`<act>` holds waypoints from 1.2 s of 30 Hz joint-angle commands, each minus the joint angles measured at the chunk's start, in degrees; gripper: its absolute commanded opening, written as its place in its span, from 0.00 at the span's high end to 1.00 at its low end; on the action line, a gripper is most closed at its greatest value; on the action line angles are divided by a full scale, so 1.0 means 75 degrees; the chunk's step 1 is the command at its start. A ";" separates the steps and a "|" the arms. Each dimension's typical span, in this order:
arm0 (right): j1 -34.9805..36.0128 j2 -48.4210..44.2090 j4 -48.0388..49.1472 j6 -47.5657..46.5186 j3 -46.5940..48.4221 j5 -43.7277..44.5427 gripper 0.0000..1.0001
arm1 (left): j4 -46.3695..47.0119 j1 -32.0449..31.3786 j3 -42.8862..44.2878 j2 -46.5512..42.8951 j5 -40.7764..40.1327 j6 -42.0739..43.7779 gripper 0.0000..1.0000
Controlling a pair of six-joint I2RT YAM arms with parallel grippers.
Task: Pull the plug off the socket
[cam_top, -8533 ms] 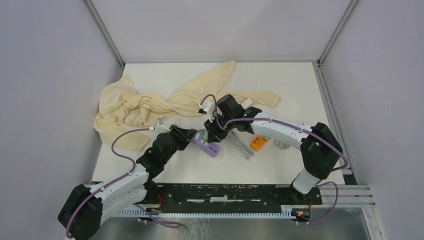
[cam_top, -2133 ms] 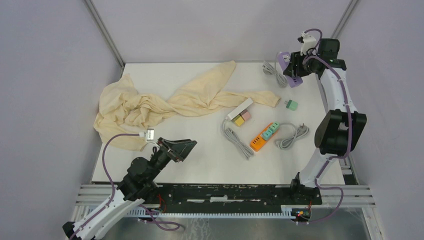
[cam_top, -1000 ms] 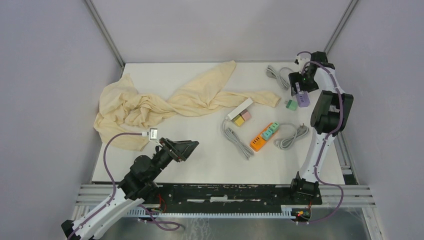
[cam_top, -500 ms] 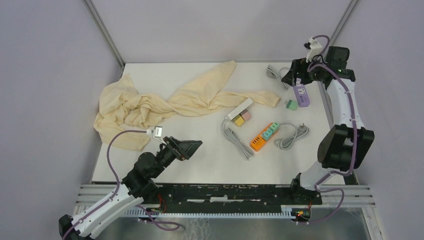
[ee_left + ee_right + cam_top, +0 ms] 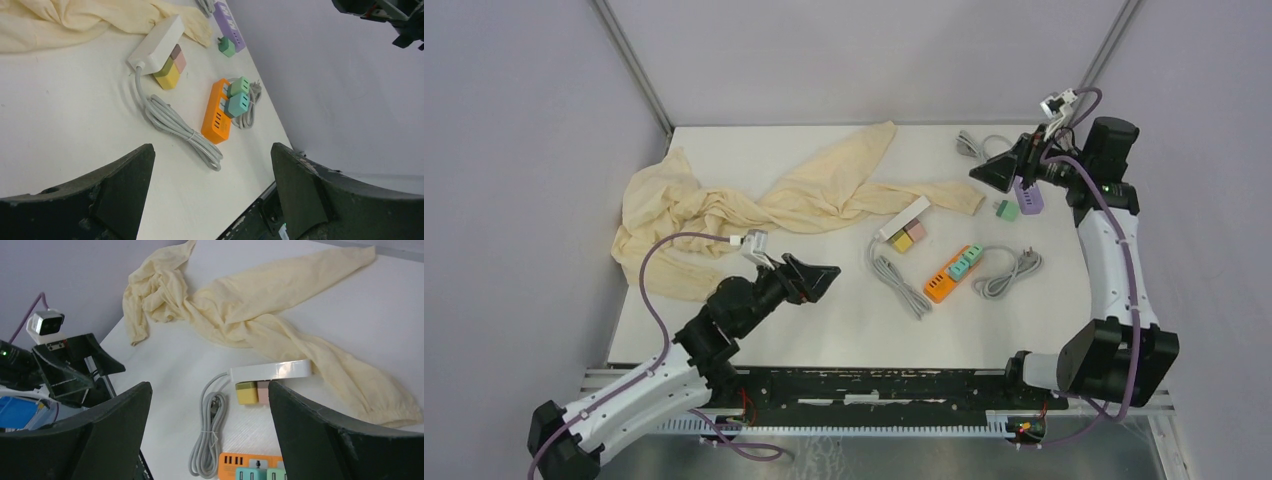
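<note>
Left gripper [image 5: 821, 272], jaws apart, faces the orange strip [image 5: 936, 288], likely to brace it; right gripper [image 5: 990, 172], also spread, hovers beyond its 2 teal plugs [image 5: 963, 263]

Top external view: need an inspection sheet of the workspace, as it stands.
Surface: white table, no spills seen.
Job's things: orange strip with two teal plugs seated; white strip with yellow plug and pink plug seated; purple strip, no plug seen in it, green plug loose beside it.
Clutter: cream cloth crumpled across the far left.
Grippers: left gripper open, empty, over the near left; right gripper open, empty, raised by the purple strip.
Cables: three bundled grey cords, one by each strip.
Surroundings: grey walls, metal frame posts; black rail along the table's near edge.
</note>
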 commanded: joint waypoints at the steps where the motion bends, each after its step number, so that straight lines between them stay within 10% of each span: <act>1: 0.0049 -0.0705 0.1075 0.0679 -0.0949 -0.0775 0.07 | -0.0154 -0.0031 0.1027 0.1244 -0.0077 0.1584 0.07; 19: 0.0114 -0.1176 0.1954 0.1326 -0.1887 -0.0378 0.05 | -0.2606 -0.0029 0.6551 0.8486 0.0002 0.5637 0.16; 36: 0.0122 -0.1072 0.1783 0.1217 -0.1847 -0.0272 0.05 | -0.3618 -0.0105 0.8610 1.0685 -0.0375 0.7239 0.24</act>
